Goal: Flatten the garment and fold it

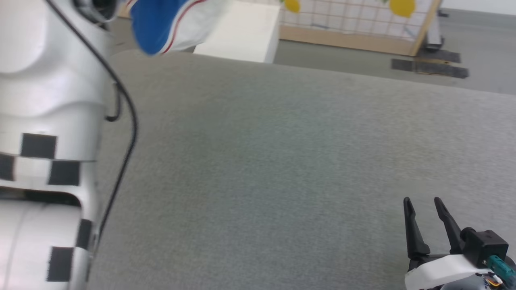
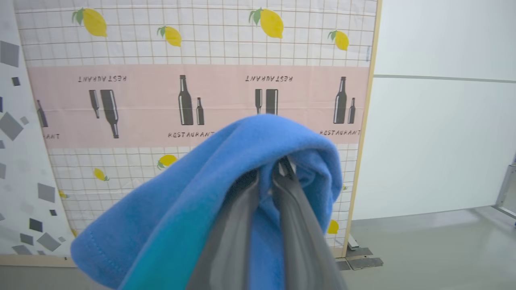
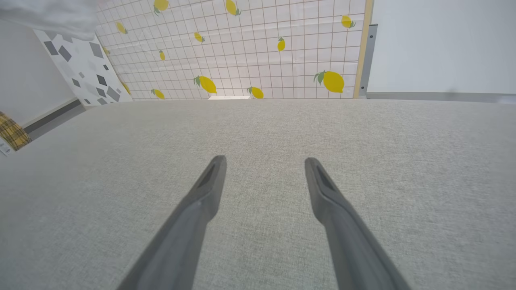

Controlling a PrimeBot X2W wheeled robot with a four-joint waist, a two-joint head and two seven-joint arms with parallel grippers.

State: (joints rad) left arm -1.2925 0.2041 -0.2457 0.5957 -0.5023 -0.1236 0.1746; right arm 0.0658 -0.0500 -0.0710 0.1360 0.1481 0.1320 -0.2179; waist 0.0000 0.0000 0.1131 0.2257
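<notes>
- Left gripper (image 2: 269, 171): the two dark fingers stand nearly together, pinched on a fold of the shirt (image 2: 189, 201). In the left wrist view the blue cloth drapes over and around the fingertips and hangs down to the lower left, where a stitched hem is visible.
- Shirt, position: it is held up in the air, off the work surface. In the head view it hangs at the top left, beyond the far edge of the grey cloth-covered table (image 1: 274, 161) and beside the left arm (image 1: 48, 100). A blue panel, a white panel and a thin red stripe are visible there. No lettering can be read.
- Left arm: the pale casing with black square markings takes up the left edge of the head view. A black cable (image 1: 131, 133) runs down alongside it.
- Right gripper (image 1: 422, 201): its fingers are spread wide and hold nothing. It sits at the lower right of the head view, low over the grey table and well apart from the shirt. The right wrist view shows bare grey cloth between the fingers.
- Surroundings: a lemon-patterned screen (image 2: 225, 36) in a wooden frame stands behind the table. A white block (image 1: 246, 32) lies on the grey floor (image 1: 342, 56) just beyond the table's far edge.
</notes>
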